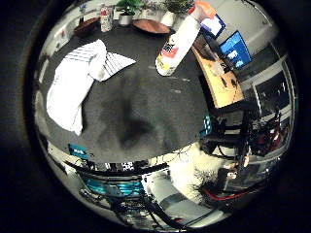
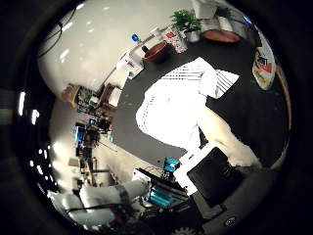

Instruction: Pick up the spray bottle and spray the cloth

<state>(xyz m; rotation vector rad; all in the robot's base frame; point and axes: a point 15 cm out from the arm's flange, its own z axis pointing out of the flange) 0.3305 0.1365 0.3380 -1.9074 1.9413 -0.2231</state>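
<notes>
Bottle [image 1: 178, 42] stands upright on the dark worktop [image 1: 146, 107], near its far edge, white-bodied with an orange sprayer at the top and a label in yellow and red low on its side. Nothing touches it. In the thumb side view only its lower body shows, at the rim of the picture.

Well apart from the bottle, across a bare stretch of the worktop, lies the cloth [image 2: 176, 105]. It is white, rumpled and folded over on itself, with thin dark stripes along one end and a striped corner sticking out toward the bottle. One long part of it trails toward the near edge of the worktop.

Along the far edge stand a can [image 1: 106, 17], a potted plant [image 2: 188, 23], a brown bowl [image 2: 157, 51] and a flat reddish dish [image 1: 151, 25]. All of them are beyond the cloth and apart from it.

Of the hand [image 2: 215, 176], a black and white block shows in the thumb side view, close to the camera and above the near edge of the worktop, near the trailing end of the cloth. Whether the fingers are released or clenched I cannot tell; none of them shows clearly enough. A broad shadow lies on the bare worktop between cloth and bottle. The hand holds neither the bottle nor the cloth.
</notes>
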